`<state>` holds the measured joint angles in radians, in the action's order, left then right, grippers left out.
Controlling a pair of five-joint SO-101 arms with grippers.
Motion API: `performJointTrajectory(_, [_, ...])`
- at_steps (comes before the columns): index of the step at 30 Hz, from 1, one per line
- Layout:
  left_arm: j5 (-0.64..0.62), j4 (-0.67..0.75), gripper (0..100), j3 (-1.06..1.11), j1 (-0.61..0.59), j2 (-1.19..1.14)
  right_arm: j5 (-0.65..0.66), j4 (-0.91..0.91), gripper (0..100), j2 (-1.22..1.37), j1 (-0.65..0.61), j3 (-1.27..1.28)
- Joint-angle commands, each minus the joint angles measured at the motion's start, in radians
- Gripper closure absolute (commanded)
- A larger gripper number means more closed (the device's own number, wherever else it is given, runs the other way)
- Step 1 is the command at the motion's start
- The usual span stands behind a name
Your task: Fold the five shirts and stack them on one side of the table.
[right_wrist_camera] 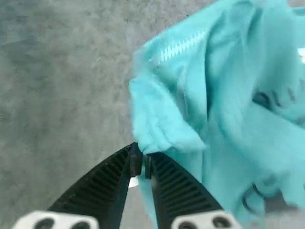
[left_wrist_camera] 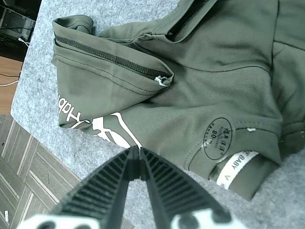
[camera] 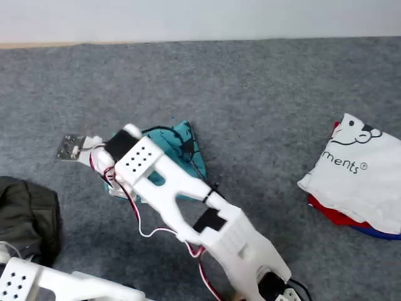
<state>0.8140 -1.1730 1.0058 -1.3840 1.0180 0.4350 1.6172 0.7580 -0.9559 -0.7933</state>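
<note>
A grey felt-covered table seen from above, with two white robot arms reaching in from the near edge. The right gripper is closed, its black ribbed jaws meeting on a bunched fold at the edge of a teal shirt. That looks like a pinch taken to lift or drag the cloth for folding. The teal shirt lies crumpled left of the table's middle, partly under the right arm. The left gripper is closed on nothing and hovers well above the table, near the edge of an olive shirt, which lies rumpled at the table's left side. Its hem lies close to the table edge, with wooden floor beyond, so there is little room to spread it that way. At the right edge a white shirt tops a stack over a red shirt. Wide bare felt lies between that stack and the teal shirt.
</note>
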Motion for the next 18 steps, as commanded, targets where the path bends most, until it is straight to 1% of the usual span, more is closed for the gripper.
performJointTrajectory(1, [0.008,-0.006,99,-0.004,-0.002,0.012,0.006,-0.047,93.9,0.051,0.021,-0.015])
performJointTrajectory(2, [0.008,-0.006,99,-0.004,-0.003,0.012,-0.002,-0.031,90.1,0.059,0.033,-0.029])
performJointTrajectory(5, [0.008,-0.006,99,-0.004,-0.003,0.012,-0.091,0.064,78.6,0.05,0.071,-0.132])
performJointTrajectory(7, [0.008,-0.006,99,-0.004,-0.003,0.012,-0.094,0.143,73.8,0.036,0.09,-0.233])
performJointTrajectory(8, [0.008,-0.006,99,-0.004,-0.002,0.012,-0.087,0.177,73.4,0.028,0.096,-0.282])
performJointTrajectory(11, [0.008,-0.006,99,-0.004,0.003,0.012,-0.084,0.182,73.4,-0.036,0.131,-0.351])
performJointTrajectory(14, [0.008,-0.006,99,-0.004,0.005,0.012,-0.083,0.177,73.4,-0.11,0.151,-0.353])
performJointTrajectory(18, [0.008,-0.006,99,-0.004,0.005,0.012,-0.081,0.176,73.4,-0.116,0.197,-0.315])
